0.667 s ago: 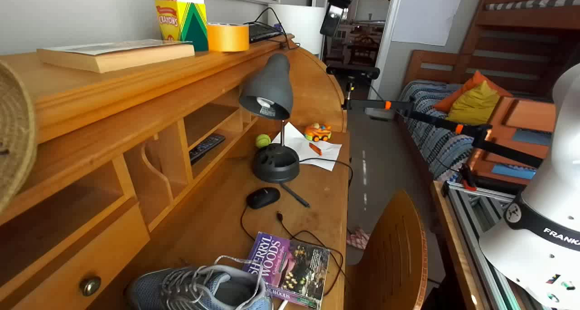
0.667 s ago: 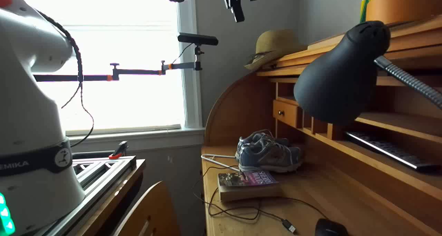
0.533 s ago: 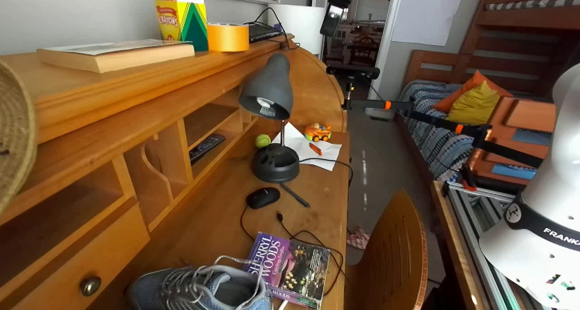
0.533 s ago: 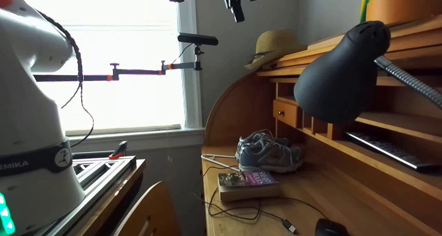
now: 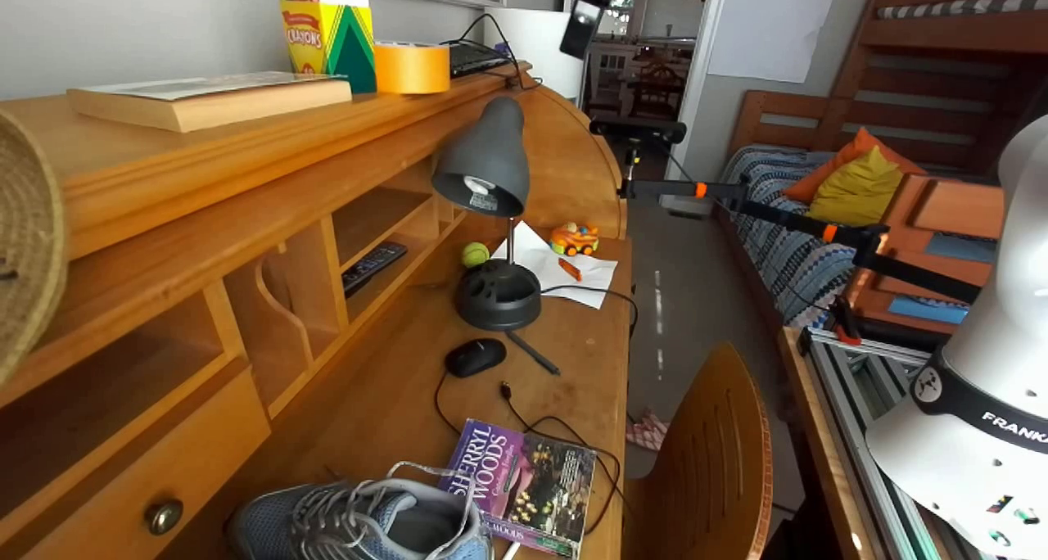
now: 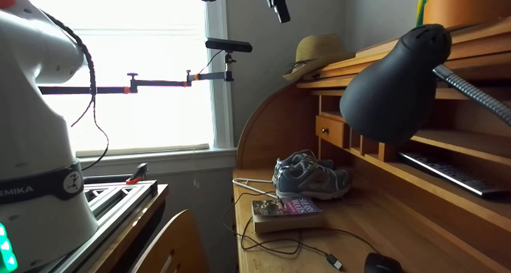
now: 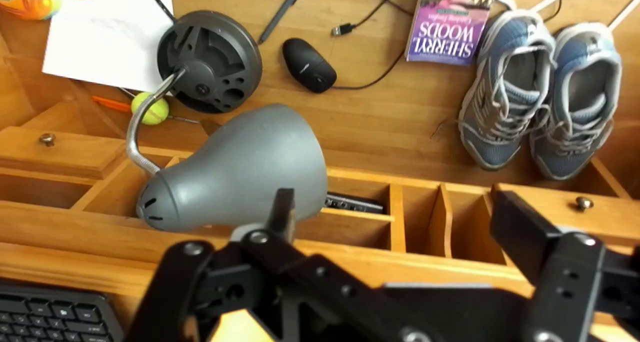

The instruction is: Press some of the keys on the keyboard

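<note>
The black keyboard (image 7: pixel 47 314) lies at the lower left of the wrist view, with only its corner and some keys in frame. In an exterior view it shows as a thin dark slab (image 5: pixel 477 57) on the desk's top shelf, behind the orange tape roll (image 5: pixel 413 68). My gripper (image 7: pixel 395 207) is open and empty, its black fingers wide apart, to the right of the keyboard in the wrist view. It hangs high above the desk; its fingers (image 6: pixel 292 3) show at the top of an exterior view. Only a finger part (image 5: pixel 583 24) shows in the matching exterior view, apart from the keyboard.
A grey lamp (image 7: pixel 240 167) stands up from the desk below the gripper. A crayon box (image 5: pixel 327 40) and a book (image 5: pixel 213 101) sit on the top shelf. A remote-like bar (image 7: pixel 354 203) lies in a cubby. A mouse (image 7: pixel 309 64) and shoes (image 7: pixel 510 87) are on the desk.
My gripper has shifted a little, toward the desk's top shelf: left in an exterior view, and right and slightly up in an exterior view. The objects have not moved.
</note>
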`<state>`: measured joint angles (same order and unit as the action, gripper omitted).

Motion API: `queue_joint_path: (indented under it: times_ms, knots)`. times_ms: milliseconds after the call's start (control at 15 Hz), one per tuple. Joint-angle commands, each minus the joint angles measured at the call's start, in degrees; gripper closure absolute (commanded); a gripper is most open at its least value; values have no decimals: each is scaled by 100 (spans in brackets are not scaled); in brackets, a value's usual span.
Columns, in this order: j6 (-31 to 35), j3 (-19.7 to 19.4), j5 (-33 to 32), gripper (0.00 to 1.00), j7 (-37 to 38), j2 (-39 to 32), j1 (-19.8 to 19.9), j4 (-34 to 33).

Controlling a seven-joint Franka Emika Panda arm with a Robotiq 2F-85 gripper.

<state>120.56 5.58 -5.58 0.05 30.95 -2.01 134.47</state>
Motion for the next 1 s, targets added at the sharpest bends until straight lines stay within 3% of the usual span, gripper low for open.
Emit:
queue_joint_path:
  times_ms: [0,200,267,333,600,933]
  knots:
    - [587,-44,-2,0,535,-715,173,-625]
    - [961,12,-154,0,1286,-1221,480,-1263]
    - [999,3,-166,25,1523,-1353,555,-1458]
    - [986,0,-265,25,1777,-1444,659,-1648]
    - [1321,-188,-533,58,2624,-1786,997,-2108]
    - [2370,-241,-1900,98,4181,-2512,1503,-2558]
